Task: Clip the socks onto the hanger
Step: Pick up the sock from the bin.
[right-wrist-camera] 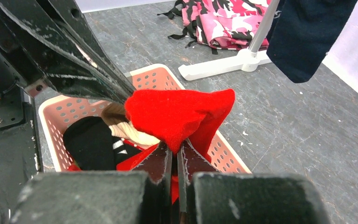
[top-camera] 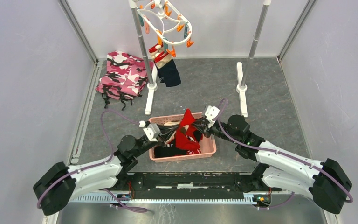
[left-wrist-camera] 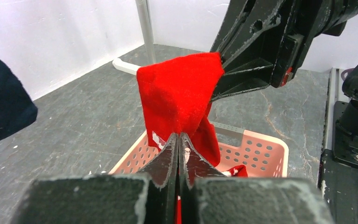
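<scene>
Bright red sock (left-wrist-camera: 177,98), fuzzy, bunched into a peak over pink basket (top-camera: 209,148)

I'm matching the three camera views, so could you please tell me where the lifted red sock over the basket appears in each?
Top external: red sock at centre, over the pink basket.
Left wrist: centre, upper half.
Right wrist: centre.
Shared landmark: the pink basket, under the sock in all three.

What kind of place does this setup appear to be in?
Probably a robotics lab cell staged as a laundry corner: plain white walls in metal framing enclose a grey tabletop, where a clip hanger hangs on a rack and a pink basket holds socks.
</scene>
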`<state>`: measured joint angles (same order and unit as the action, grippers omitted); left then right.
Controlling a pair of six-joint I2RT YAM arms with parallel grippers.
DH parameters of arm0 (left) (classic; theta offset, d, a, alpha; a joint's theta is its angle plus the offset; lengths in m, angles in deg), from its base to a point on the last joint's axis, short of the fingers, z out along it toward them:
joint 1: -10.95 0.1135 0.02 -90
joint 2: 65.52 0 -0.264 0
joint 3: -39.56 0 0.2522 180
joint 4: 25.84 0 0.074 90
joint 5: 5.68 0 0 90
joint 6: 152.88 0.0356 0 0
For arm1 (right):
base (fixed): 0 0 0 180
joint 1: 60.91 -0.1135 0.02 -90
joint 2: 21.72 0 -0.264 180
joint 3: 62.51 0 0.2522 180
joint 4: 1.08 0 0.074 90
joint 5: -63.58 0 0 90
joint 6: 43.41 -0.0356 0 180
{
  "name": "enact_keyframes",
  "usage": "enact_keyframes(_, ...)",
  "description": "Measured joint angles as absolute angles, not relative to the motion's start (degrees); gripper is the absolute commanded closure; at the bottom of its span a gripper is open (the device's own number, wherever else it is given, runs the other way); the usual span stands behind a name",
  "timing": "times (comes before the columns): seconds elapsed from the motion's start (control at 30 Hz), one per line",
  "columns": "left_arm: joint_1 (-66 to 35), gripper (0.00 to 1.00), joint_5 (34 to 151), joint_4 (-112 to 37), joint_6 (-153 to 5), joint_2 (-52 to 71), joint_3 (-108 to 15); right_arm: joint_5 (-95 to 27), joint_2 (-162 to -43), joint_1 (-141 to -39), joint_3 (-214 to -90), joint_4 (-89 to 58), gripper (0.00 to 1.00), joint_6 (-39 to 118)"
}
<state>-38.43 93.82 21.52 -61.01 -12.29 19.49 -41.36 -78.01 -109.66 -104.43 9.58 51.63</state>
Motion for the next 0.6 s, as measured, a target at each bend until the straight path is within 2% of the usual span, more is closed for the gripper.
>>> enact_keyframes(0.13,-38.43,0.98,91.24,7.75,-59.51,-18.19,14.35,-39.13,-78.01,-109.58,-104.43,8.44,0.96,52.48)
enact_keyframes(0.4,-38.43,0.98,85.42,-22.23,-57.65,-18.36,-5.34,-36.16,-78.38,-108.18,-104.45,5.73,0.49,53.38)
enact_keyframes(0.6,-38.43,0.98,88.42,-37.03,-62.24,-13.08,-14.80,-35.13,-76.57,-107.24,-104.54,2.94,0.34,55.63)
